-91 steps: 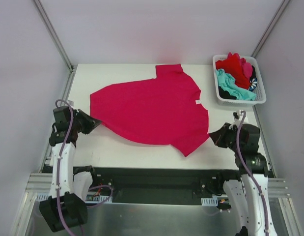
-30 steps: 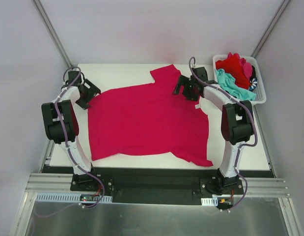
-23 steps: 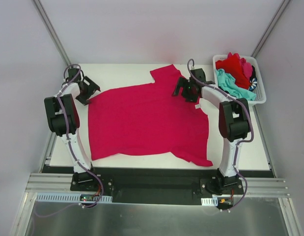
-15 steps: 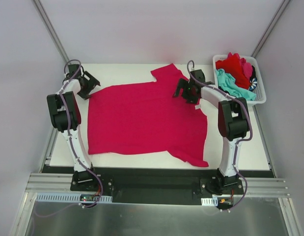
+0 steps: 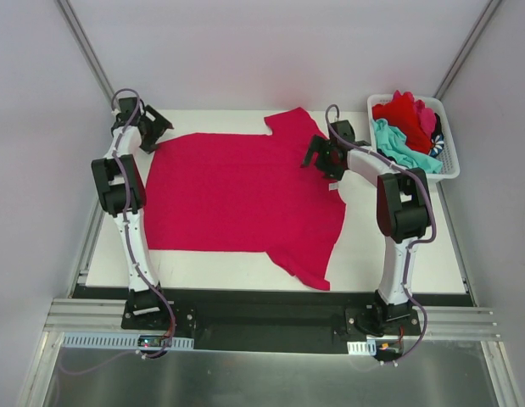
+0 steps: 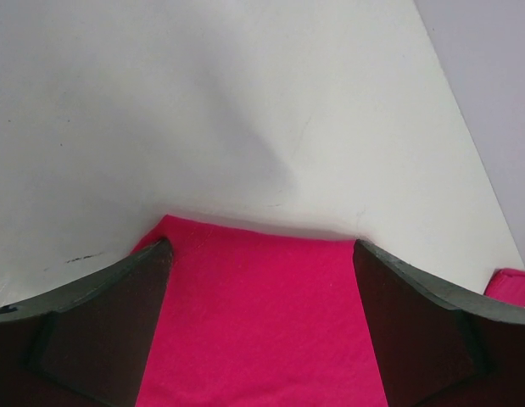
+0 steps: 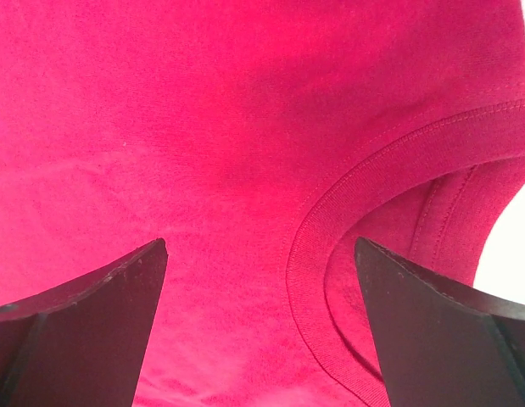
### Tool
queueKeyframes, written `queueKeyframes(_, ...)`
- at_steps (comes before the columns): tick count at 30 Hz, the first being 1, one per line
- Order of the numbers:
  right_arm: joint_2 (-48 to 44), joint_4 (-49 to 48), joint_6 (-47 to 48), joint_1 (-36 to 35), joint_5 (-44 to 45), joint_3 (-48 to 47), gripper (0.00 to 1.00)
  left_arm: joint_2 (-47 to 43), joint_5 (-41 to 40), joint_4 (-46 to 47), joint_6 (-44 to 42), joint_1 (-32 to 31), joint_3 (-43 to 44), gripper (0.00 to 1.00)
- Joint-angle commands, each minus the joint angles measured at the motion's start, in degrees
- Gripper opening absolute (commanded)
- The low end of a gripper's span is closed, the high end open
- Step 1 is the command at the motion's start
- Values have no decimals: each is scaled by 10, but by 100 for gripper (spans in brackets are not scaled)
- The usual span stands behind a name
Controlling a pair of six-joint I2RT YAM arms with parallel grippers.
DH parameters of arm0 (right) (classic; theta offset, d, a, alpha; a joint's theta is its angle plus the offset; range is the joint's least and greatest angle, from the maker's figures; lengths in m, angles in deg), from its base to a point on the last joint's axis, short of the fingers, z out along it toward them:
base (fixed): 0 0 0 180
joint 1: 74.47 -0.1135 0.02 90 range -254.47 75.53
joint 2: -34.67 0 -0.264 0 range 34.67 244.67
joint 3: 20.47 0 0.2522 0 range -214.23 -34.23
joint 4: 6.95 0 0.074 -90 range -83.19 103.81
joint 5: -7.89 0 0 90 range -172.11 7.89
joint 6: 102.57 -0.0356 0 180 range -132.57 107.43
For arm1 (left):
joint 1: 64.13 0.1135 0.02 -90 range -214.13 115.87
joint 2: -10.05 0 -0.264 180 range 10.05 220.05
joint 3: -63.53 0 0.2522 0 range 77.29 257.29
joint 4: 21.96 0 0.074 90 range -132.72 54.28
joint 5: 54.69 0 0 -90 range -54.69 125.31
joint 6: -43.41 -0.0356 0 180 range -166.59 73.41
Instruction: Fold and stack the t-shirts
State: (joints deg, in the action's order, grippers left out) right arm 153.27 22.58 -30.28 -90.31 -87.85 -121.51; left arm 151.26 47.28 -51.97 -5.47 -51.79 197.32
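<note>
A large magenta-pink t-shirt (image 5: 245, 199) lies spread flat on the white table (image 5: 398, 237). My left gripper (image 5: 152, 131) sits at the shirt's far left corner. In the left wrist view it (image 6: 260, 243) is open wide, with the cloth's edge (image 6: 262, 297) lying between the fingers. My right gripper (image 5: 311, 157) rests over the collar area at the far right. In the right wrist view it (image 7: 260, 242) is also open, with the ribbed collar (image 7: 313, 246) between its jaws. More t-shirts, red (image 5: 406, 110), teal (image 5: 398, 144) and dark striped (image 5: 437, 144), are piled in the basket.
The white slotted basket (image 5: 415, 175) stands at the table's far right corner. Metal frame posts (image 5: 92, 59) rise at both back corners. Bare table shows to the right of the shirt and along the near edge (image 5: 203, 271).
Both arms came from the near edge to the far side. In the last second the left gripper moved further back and the shirt slid left and back, its near sleeve shifting left.
</note>
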Motion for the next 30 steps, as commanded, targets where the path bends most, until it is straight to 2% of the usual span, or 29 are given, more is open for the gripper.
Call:
queueKeyframes(1,-46,6,-6,2,-20,-20,96,-61,25,-26,-23,-5,-31,89)
queueKeyframes(6,-143,52,45,-9,-44,4,96,-220,55,-34,-67,-4,-45,96)
queueKeyframes(9,-232,102,77,-28,-35,49,96,-318,62,-61,-74,-12,-61,98)
queueKeyframes(11,-304,149,77,-45,-15,79,96,-401,58,-81,-69,-26,-115,98)
queueKeyframes(12,-331,161,57,-50,-9,126,96,-431,47,-102,-67,-37,-143,98)
queueKeyframes(15,-433,169,16,-59,-40,247,96,-564,36,-118,-21,-105,-317,95)
queueKeyframes(16,-455,173,-6,-59,-43,278,97,-600,33,-117,29,-155,-427,94)
queueKeyframes(18,-518,210,-15,-58,-25,319,99,-698,20,-117,91,-215,-535,89)
queueKeyframes(19,-538,218,-20,-59,-3,357,97,-728,-7,-116,164,-255,-627,86)
queueKeyframes(20,-553,225,-22,-55,5,373,96,-783,-22,-113,204,-331,-667,83)
queueKeyframes(21,-580,226,-25,-55,7,388,94,-810,-42,-107,282,-383,-732,74)
queueKeyframes(22,-590,225,-28,-52,6,406,94,-849,-99,-92,320,-471,-756,70)
queueKeyframes(24,-605,223,-28,-52,-3,417,91,-865,-160,-78,417,-572,-797,61)
queueKeyframes(25,-607,222,-23,-52,-4,422,91,-855,-201,-56,438,-612,-800,59)
queueKeyframes(26,-606,223,-19,-52,-5,424,91,-838,-218,-47,453,-681,-800,56)
queueKeyframes(30,-604,237,2,-52,7,412,91,-689,-222,-34,470,-763,-709,46)
